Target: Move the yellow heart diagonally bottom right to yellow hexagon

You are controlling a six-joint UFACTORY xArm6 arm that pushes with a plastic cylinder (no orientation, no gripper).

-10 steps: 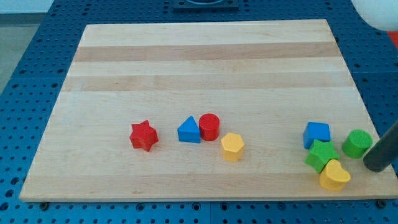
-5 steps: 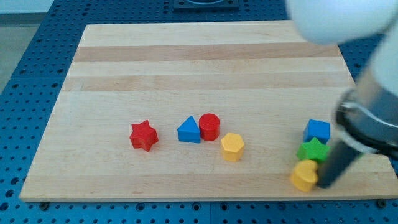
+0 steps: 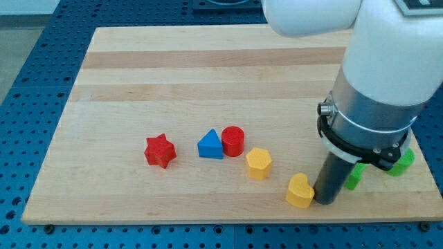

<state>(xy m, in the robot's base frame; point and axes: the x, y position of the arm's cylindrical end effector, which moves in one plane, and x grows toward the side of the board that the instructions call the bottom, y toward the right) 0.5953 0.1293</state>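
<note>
Tip: my tip (image 3: 325, 202) has no claw to open or close; it presses the heart's right side.
Heart: yellow heart (image 3: 300, 191) sits near the table's bottom edge, right of centre, just lower-right of the hexagon (image 3: 259, 163).
Handling: likely light, rigid, slippery (may spin); push flat sides.
</note>
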